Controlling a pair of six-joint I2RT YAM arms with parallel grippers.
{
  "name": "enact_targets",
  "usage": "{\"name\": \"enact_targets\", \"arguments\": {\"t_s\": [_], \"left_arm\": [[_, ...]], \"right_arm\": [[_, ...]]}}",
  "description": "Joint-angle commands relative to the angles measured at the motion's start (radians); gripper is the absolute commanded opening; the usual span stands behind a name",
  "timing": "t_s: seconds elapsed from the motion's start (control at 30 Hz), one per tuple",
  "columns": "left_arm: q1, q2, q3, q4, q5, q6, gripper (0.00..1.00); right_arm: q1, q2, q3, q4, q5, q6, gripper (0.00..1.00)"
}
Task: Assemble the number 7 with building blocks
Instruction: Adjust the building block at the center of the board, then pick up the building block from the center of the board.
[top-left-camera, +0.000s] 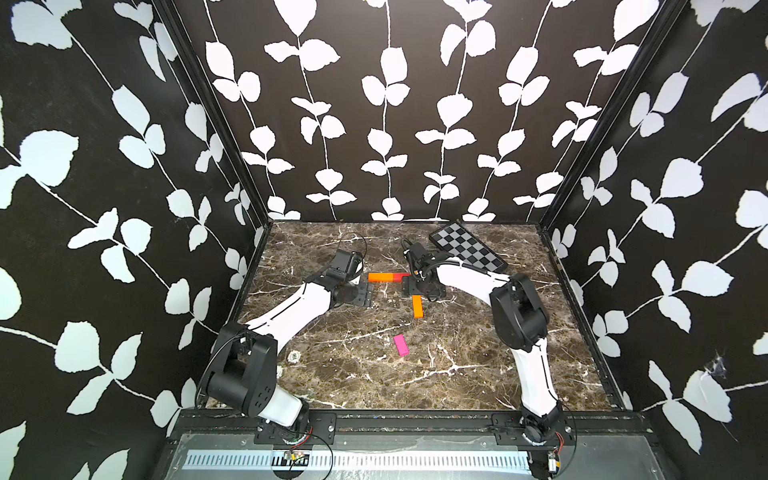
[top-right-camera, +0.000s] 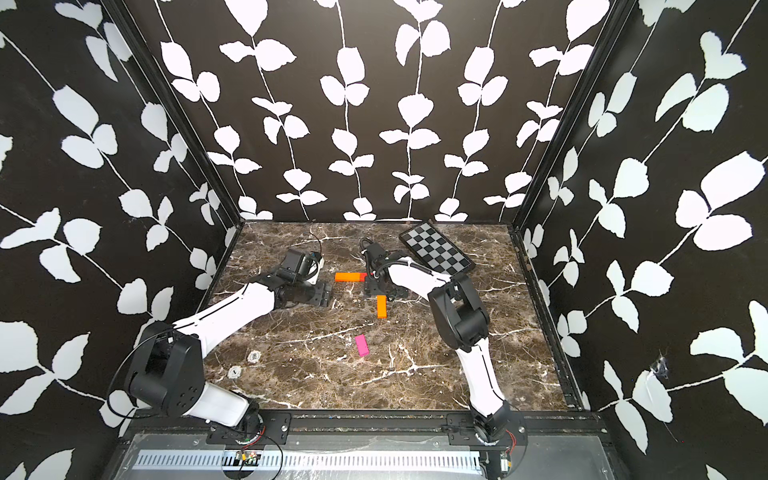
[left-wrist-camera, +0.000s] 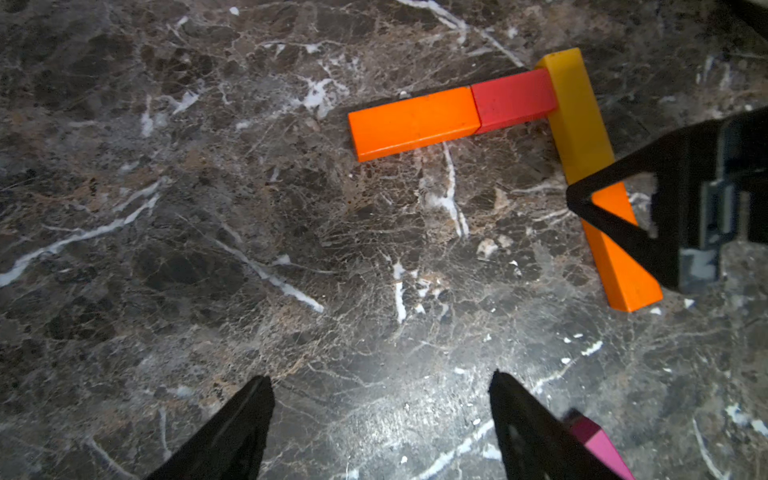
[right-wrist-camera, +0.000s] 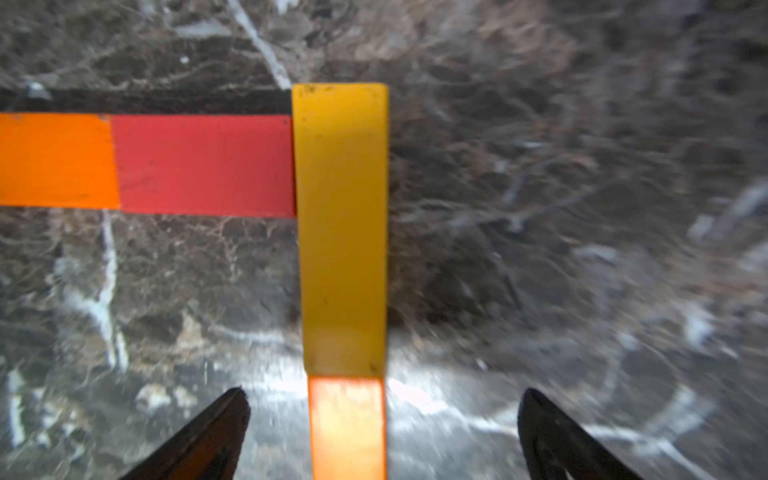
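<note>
At the left, the left gripper (left-wrist-camera: 382, 384) hangs low over the bare marble table (top-left-camera: 332, 374). Its jaws are spread with nothing between them, and in both top views its fingertips are hard to pick out against the dark stone. Just right of it, mid-table, begins the number 7 (left-wrist-camera: 540, 99). An orange top bar (top-left-camera: 380, 277) butts end to end with a red-orange bar (top-left-camera: 400, 276), whose right end touches the side of a yellow bar (right-wrist-camera: 343, 228) (hidden beneath the right gripper (right-wrist-camera: 384, 395) in both top views, plain in the wrist views). An orange stem bar (top-left-camera: 417, 308) continues the yellow one toward the near edge, end to end. The right gripper straddles the stem by that joint, jaws wide and clear of it on both sides. The pink bar (top-left-camera: 401, 345) lies alone and tilted, nearer than the stem and apart from it, with open table all round. The left wrist view cuts it off behind a finger (left-wrist-camera: 532, 436). Far right, a checkered board (top-left-camera: 467, 247) lies near the far edge, clear of the bars.
</note>
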Motion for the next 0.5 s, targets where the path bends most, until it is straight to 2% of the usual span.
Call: {"name": "enact_targets", "arguments": {"t_s": [0.0,0.1,0.23,0.33,0.47], "left_arm": [[-0.030,-0.026,-0.022,-0.033,0.030,-0.028,0.84],[-0.062,-0.024,-0.016,-0.102,0.032,-0.106,0.81],[-0.061,-0.059,-0.030,-0.120,-0.095,-0.129,0.83],[-0.009,-0.102,-0.040,-0.098,-0.090,-0.141,0.85],[0.068,-0.171,-0.068,-0.075,-0.076,-0.139,0.86]], "right_arm": [[0.001,-0.130,-0.064,0.083,0.067,0.006,0.99],[0.001,-0.231,-0.142,0.117,0.056,-0.011,0.99],[0.038,-0.368,-0.236,0.039,0.054,-0.046,0.99],[0.122,-0.471,-0.370,0.046,0.070,-0.003,0.99],[0.251,-0.522,-0.430,0.029,0.096,0.066,0.96]]}}
